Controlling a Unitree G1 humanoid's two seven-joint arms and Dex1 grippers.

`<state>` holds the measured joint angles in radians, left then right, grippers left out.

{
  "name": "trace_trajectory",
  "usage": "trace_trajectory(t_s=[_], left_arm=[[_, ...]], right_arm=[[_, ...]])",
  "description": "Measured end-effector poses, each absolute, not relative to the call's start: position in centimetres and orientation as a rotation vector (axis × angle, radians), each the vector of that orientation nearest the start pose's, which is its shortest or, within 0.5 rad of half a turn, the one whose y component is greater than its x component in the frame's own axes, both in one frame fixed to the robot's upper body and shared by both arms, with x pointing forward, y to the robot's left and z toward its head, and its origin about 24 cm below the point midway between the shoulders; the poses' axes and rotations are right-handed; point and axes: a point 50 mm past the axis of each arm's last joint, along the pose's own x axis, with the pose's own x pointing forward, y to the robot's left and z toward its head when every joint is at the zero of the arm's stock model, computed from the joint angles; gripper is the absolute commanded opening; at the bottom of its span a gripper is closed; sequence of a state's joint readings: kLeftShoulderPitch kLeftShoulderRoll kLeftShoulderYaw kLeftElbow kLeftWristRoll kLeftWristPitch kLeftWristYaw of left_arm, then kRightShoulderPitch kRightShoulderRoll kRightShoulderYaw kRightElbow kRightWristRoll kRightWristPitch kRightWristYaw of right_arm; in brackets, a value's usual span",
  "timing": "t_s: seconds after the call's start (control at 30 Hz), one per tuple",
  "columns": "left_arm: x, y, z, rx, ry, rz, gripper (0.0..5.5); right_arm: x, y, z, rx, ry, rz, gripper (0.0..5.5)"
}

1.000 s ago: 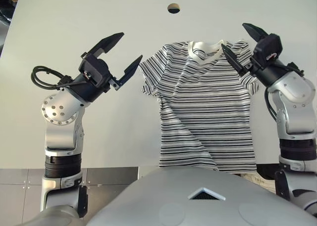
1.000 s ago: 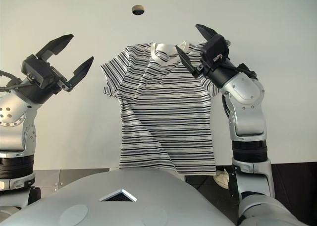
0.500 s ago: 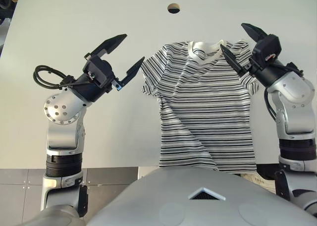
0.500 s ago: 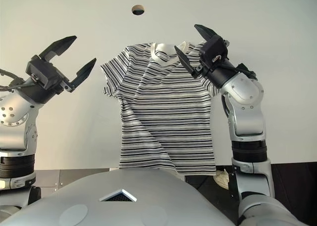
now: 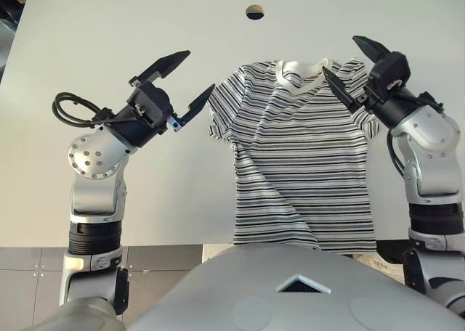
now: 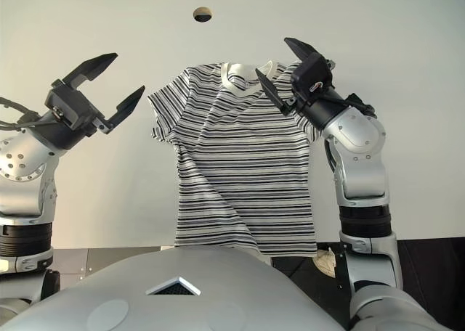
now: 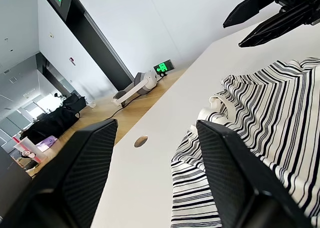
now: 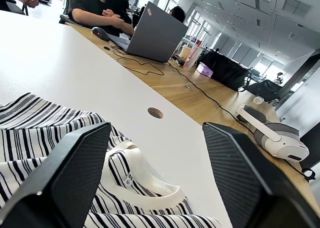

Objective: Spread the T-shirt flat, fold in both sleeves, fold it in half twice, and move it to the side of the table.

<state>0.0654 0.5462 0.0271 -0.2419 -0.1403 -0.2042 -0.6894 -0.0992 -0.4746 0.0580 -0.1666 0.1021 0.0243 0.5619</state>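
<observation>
Well, the striped T-shirt [image 5: 301, 164] lies mostly flat on the white surface [image 5: 145, 26], collar [image 5: 301, 75] toward the far edge, hem at the near edge. Left jaws hover spread just off its left sleeve [image 5: 218, 120]. Right jaws, also spread, hang over the shirt beside the collar, the nearer pair.

The silver left arm [image 5: 94, 157] stands with its elbow bent and its black wrist angled up and inward. Its black two-fingered left gripper [image 5: 197, 71] hangs in the air, fingers spread wide and empty. The silver right arm [image 5: 429, 139] mirrors it, elbow bent. The black two-fingered right gripper [image 5: 340, 55] points inward, fingers likewise parted, holding nothing.
</observation>
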Motion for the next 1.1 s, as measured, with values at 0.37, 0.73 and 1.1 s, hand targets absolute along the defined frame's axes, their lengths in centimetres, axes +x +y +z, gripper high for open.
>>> trace_trajectory(t_s=[0.37, 0.73, 1.1], left_arm=[[22.3, 19.1, 10.9, 0.531, -0.214, -0.777, 2.91], [28.5, 15.0, 8.8, 0.896, -0.191, -0.927, 2.91], [33.3, 11.0, 6.2, 1.13, -0.167, -1.006, 2.91]], right_arm=[[25.9, -17.6, 10.5, -0.425, -0.109, 0.662, 3.39], [25.8, -17.5, 10.5, -0.421, -0.112, 0.657, 3.39], [25.7, -17.3, 10.7, -0.42, -0.125, 0.657, 3.39]])
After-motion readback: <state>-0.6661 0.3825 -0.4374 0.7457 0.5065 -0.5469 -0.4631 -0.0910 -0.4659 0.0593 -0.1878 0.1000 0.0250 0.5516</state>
